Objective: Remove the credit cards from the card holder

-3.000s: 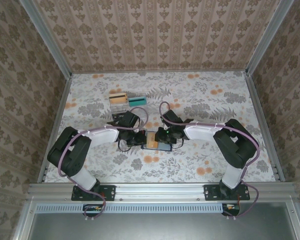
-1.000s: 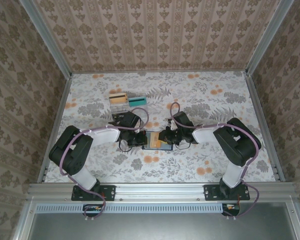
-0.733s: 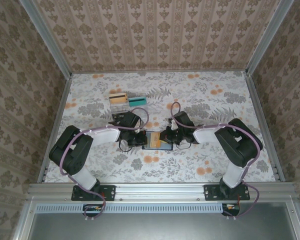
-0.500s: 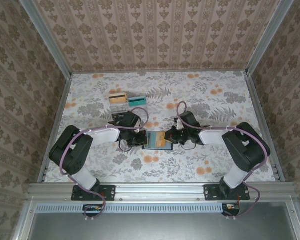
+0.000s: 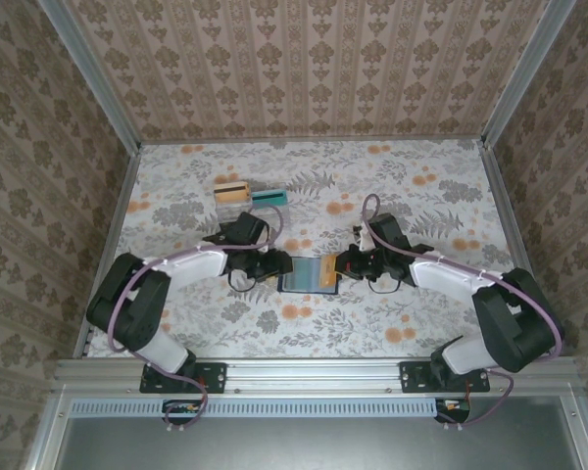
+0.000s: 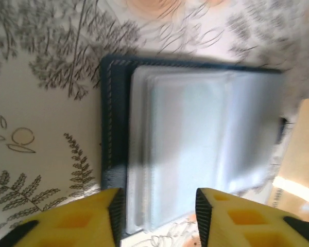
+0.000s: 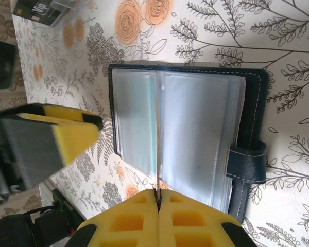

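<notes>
We've got black-and-white arms (image 5: 191, 262), purple cables (image 5: 127, 284) strung along them, and chunky yellow waffle-pocketed fingers (image 7: 129, 221) on the right gripper (image 7: 157, 194).

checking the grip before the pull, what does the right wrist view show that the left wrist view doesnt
Right wrist, not left wrist: the card holder's closing strap, and the right tool shut on the tan card, seen edge-on.
Left wrist, not right wrist: that card's flat tan face at the picture's right, and the gap between the left tool's open fingers.
Both: the holder lying open on the flowered table, greyish pockets up.
</notes>
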Controlling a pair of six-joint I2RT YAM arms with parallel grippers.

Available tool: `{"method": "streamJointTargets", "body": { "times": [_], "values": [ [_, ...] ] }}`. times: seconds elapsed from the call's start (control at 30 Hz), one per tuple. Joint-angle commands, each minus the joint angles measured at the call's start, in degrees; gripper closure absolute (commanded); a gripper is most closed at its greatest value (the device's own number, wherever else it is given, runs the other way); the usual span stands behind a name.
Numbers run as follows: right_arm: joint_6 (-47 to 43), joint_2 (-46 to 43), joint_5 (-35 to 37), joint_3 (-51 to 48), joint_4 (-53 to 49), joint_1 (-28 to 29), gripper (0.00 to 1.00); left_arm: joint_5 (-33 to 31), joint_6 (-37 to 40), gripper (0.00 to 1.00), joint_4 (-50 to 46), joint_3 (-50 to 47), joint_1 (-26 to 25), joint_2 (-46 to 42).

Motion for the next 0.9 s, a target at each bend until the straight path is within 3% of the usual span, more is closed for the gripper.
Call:
{"method": "streamJointTargets", "body": {
  "times": [0.0,0.3,0.87],
  "values": [
    [-1.2,-3.5,0.3,2.8,-2.9,-0.3,1.0,4.1,-4.9,0.49,7.1,0.3,1.4,-5.4],
    [5.6,-5.2,-6.8,5.3,9.4,-0.4,1.0,14.6,-19.8,0.53,31.8,-3.1,2.3,-7.8],
    [10.3,-3.6,-10.7,6.3,17.8,-0.4,1.0,17.4,-22.3,0.64,36.4,-5.6,1.4,-9.0]
  ]
}}
